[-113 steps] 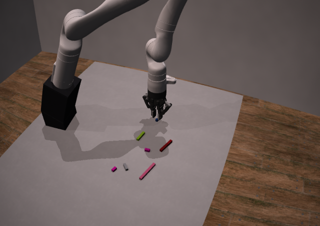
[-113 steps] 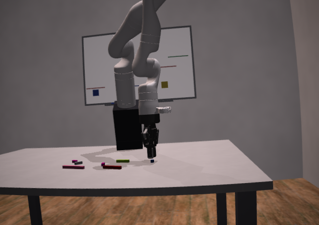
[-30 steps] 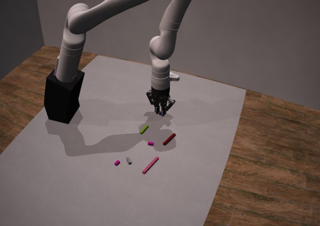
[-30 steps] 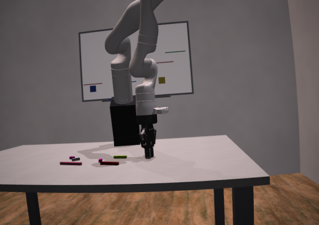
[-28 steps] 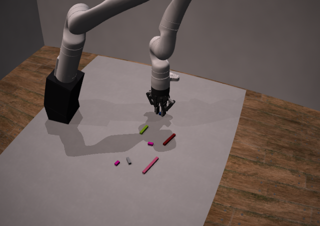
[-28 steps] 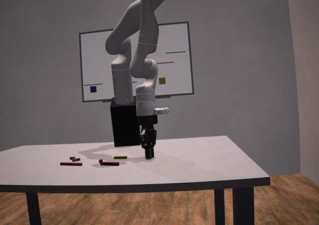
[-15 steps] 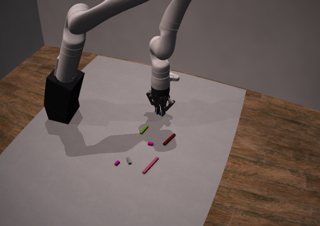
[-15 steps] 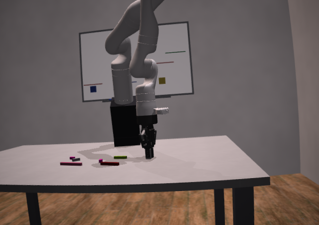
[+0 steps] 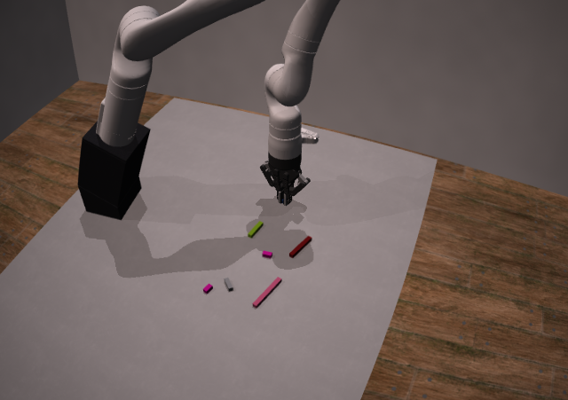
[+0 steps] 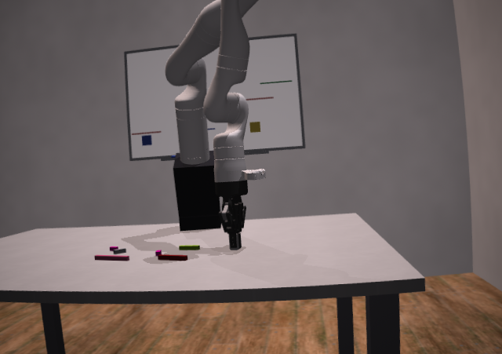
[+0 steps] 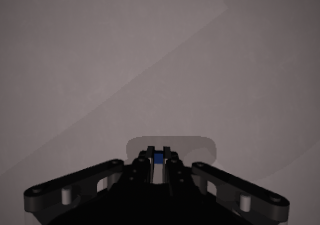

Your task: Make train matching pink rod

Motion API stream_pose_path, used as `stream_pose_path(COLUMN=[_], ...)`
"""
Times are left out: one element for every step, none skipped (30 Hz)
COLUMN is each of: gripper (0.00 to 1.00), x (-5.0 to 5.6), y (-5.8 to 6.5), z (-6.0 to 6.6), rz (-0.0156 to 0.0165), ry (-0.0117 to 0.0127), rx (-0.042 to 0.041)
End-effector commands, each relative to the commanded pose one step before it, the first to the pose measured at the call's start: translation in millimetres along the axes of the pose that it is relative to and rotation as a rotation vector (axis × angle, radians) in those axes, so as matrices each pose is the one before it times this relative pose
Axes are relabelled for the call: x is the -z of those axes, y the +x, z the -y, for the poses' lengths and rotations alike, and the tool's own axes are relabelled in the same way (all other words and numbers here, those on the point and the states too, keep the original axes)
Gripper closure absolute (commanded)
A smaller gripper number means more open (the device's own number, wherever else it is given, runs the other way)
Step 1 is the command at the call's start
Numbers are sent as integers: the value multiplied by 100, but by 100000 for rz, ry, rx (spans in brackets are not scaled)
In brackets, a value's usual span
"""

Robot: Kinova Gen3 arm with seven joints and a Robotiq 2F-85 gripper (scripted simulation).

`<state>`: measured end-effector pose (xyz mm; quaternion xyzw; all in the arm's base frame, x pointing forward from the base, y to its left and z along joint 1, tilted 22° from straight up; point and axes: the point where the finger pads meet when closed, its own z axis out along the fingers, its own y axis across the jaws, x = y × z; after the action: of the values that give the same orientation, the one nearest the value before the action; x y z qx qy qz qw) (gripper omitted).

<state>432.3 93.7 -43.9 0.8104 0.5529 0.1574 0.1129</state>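
Pink rod (image 9: 266,292): flat on the table (image 9: 348,231), nearest the front edge of the group, lying on a diagonal. The reference length only; not part of the train.

Blue rod (image 11: 159,158): clamped between the fingers of the hand (image 9: 285,199), low over the table, behind the other rods and well apart from the pink one. Only a small blue face shows in the wrist view.

Lime rod (image 9: 255,229): flat, just in front of the hand, in the arm's shadow.

Red rod (image 9: 300,246): flat, right of the lime rod, on a similar diagonal.

Magenta rods, two: one (image 9: 266,254) between lime and red; the other (image 9: 208,287) further front, beside the grey rod (image 9: 228,284).

Candidate sets (a judgement from the colour table): blue plus magenta plus purple would fit, but no purple rod shows; blue, grey and lime make nine.

Risks:
- The blue rod is tiny, so a slightly skewed grip could drop it turned off the line or tipped on end.
- Setting it against the lime rod's end may nudge that rod and open a gap.
- The nearer magenta rod lies close to the lime rod; a train built there could end up too near it, or beside the red rod.
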Motion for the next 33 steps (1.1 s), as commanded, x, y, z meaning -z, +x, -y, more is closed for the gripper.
stream_pose_path(gripper=[95, 95, 95, 95, 95, 95, 95, 95, 95, 95, 95, 95, 95, 95, 95, 95, 95, 95, 95, 95, 95, 95, 95, 95, 95, 95, 95, 95, 95, 95, 95, 95, 95], x=[34, 0, 0, 0, 0, 0, 0, 0, 0, 0, 0, 0, 0, 0, 0, 4, 28, 71, 128, 195, 266, 339, 408, 472, 529, 575, 610, 633, 644, 642, 0, 0, 629], y=[33, 0, 0, 0, 0, 0, 0, 0, 0, 0, 0, 0, 0, 0, 0, 0, 0, 0, 0, 0, 0, 0, 0, 0, 0, 0, 0, -1, 0, 0, 0, 0, -1], z=[-30, 0, 0, 0, 0, 0, 0, 0, 0, 0, 0, 0, 0, 0, 0, 0, 0, 0, 0, 0, 0, 0, 0, 0, 0, 0, 0, 1, 0, 0, 0, 0, 1], rz=[-80, 0, 0, 0, 0, 0, 0, 0, 0, 0, 0, 0, 0, 0, 0, 0, 0, 0, 0, 0, 0, 0, 0, 0, 0, 0, 0, 0, 0, 0, 0, 0, 0], ry=[-66, 0, 0, 0, 0, 0, 0, 0, 0, 0, 0, 0, 0, 0, 0, 0, 0, 0, 0, 0, 0, 0, 0, 0, 0, 0, 0, 0, 0, 0, 0, 0, 1], rx=[-8, 0, 0, 0, 0, 0, 0, 0, 0, 0, 0, 0, 0, 0, 0, 0, 0, 0, 0, 0, 0, 0, 0, 0, 0, 0, 0, 0, 0, 0, 0, 0, 0])
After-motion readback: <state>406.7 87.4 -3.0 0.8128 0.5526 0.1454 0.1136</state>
